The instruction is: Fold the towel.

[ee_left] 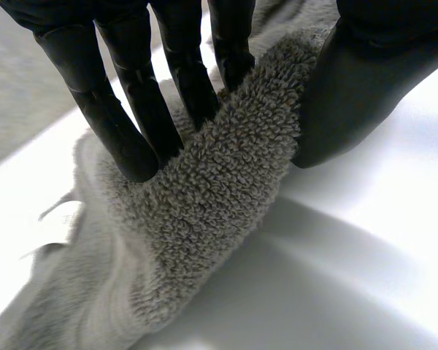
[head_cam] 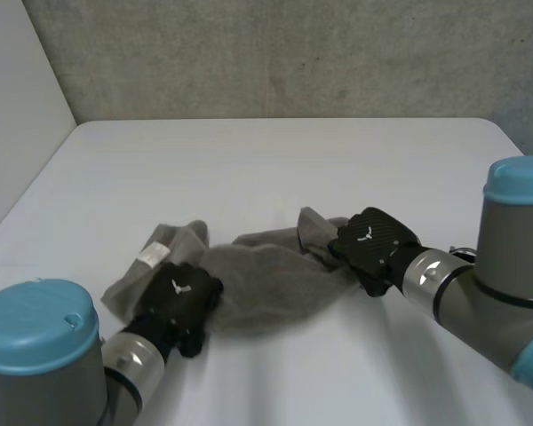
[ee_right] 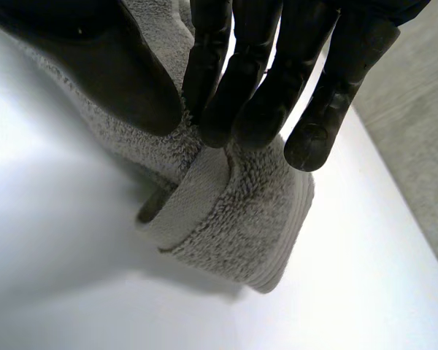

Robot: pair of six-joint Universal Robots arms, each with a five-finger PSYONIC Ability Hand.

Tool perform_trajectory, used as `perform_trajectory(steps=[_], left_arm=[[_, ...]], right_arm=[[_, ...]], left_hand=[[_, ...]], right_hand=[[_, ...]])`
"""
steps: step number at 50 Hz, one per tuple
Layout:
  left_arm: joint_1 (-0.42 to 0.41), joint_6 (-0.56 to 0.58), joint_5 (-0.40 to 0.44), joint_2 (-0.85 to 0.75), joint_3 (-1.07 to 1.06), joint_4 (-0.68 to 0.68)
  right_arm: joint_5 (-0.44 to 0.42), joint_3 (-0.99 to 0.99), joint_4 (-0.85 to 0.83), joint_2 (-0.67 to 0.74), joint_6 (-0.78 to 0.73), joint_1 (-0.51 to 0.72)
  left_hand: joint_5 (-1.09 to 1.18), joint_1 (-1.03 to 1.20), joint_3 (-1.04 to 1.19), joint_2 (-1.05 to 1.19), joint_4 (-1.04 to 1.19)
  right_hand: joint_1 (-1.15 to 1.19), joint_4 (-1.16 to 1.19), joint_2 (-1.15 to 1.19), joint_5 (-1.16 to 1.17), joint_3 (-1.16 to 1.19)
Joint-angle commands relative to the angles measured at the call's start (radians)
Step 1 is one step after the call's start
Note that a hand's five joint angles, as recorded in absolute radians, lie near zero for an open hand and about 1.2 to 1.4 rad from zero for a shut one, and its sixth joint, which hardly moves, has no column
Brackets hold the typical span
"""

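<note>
While the grey towel [head_cam: 266, 284] lies bunched on the white table [head_cam: 275, 160], the left hand [head_cam: 179, 297] pinches a thick fold at its eight o'clock between fingers and thumb, and the right hand [head_cam: 370, 241] pinches the hemmed edge at two o'clock. Best to lift both ends together and draw them apart until the cloth spreads flat

The right hand [ee_right: 257, 80] pinches the grey towel [ee_right: 233, 219] between thumb and fingers — a folded, hemmed corner bulging just past its fingertips — on the white table [ee_right: 66, 262].
</note>
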Motion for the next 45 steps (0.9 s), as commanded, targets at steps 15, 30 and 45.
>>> perform_trajectory(steps=[15, 30, 45], left_arm=[[0.049, -0.009, 0.095, 0.15, 0.117, -0.139], [0.149, 0.012, 0.105, -0.153, 0.404, -0.126], [0.15, 0.017, 0.108, -0.258, 0.464, -0.185]], right_arm=[[-0.02, -0.227, 0.193, -0.09, 0.193, -0.099], [0.17, -0.41, 0.091, 0.123, 0.311, 0.077], [0.262, -0.278, 0.108, 0.075, 0.085, 0.096]], left_hand=[[-1.119, -1.096, -1.135, -1.106, -1.112], [-1.069, -1.047, -1.085, -1.057, -1.062], [-1.069, -1.047, -1.085, -1.057, -1.062]], right_hand=[[-1.138, -1.166, -1.167, -1.165, -1.169], [-1.138, -1.166, -1.167, -1.165, -1.169], [-0.164, -0.192, -0.193, -0.192, -0.195]])
